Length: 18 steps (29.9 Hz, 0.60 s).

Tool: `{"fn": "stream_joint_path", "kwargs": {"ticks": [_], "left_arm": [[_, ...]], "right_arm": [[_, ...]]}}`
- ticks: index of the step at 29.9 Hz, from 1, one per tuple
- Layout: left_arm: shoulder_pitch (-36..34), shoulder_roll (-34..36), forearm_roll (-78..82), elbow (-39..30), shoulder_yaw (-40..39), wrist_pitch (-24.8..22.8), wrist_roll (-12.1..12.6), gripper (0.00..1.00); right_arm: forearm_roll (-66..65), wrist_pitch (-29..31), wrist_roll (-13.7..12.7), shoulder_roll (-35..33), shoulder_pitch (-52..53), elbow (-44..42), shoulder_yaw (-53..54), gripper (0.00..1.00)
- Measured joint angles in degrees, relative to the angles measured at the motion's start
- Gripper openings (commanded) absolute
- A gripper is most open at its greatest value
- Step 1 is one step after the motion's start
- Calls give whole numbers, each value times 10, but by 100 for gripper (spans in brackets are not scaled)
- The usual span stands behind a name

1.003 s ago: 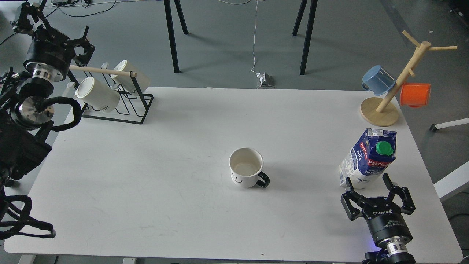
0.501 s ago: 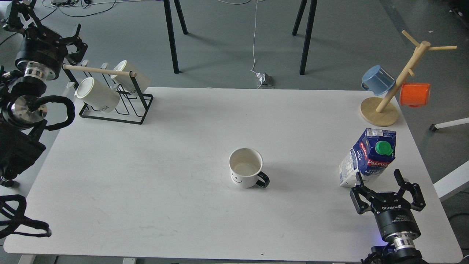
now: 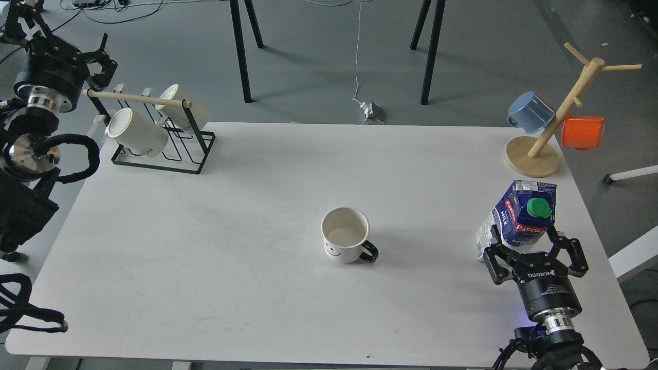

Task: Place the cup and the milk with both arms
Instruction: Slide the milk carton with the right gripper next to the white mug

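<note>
The cup (image 3: 345,235), a white mug with a black handle and a smiley face, stands upright in the middle of the white table (image 3: 257,216), handle to the right. The milk (image 3: 518,220), a blue-and-white Pascual carton with a green cap, stands at the right side. My right gripper (image 3: 527,237) is open, its fingers on either side of the carton's lower part, not closed on it. My left gripper (image 3: 97,54) is open and empty at the far left, off the table's back corner, behind the mug rack.
A black wire rack (image 3: 159,133) with a wooden bar holds two cream mugs at the back left. A wooden mug tree (image 3: 555,118) with a blue cup (image 3: 529,113) and an orange cup (image 3: 582,132) stands at the back right. Table legs stand behind.
My right gripper moved right, then moved forward so its open fingers now straddle the carton's base. My left arm has moved left and away from the rack.
</note>
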Motion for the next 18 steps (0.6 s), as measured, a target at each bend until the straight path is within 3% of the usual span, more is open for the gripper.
{"fn": "stream_joint_path", "kwargs": {"ticks": [7, 18], "left_arm": [[0, 1, 1, 0, 0, 0, 0, 100], [0, 2, 1, 0, 0, 0, 0, 100]], "right_arm": [[-1, 0, 0, 0, 5, -1, 4, 45], [-34, 0, 0, -1, -3, 60, -9, 44]]}}
